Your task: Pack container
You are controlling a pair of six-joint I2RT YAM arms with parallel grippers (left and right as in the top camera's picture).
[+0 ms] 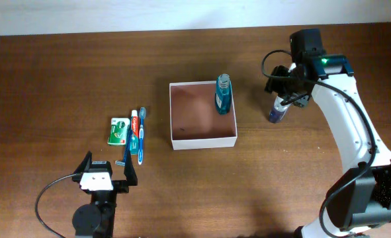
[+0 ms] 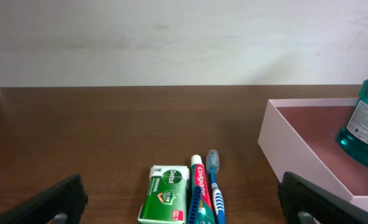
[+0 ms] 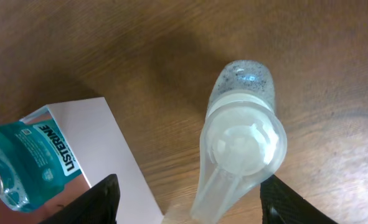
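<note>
Black fingers of the right gripper hang spread, grasping nothing, either side of an upright clear pump bottle (axis vertical, straight below); just beyond, toward the left arm, sits the container, mouthwash inside; farthest, the left gripper gapes empty.

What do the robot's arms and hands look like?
The right arm has long white shells with black joints, a little green light near its wrist and a looping black cable. The left arm looks mostly black, with a white block by its wrist and a curling black cable. The left hand and right hand each have two flat black fingers.
</note>
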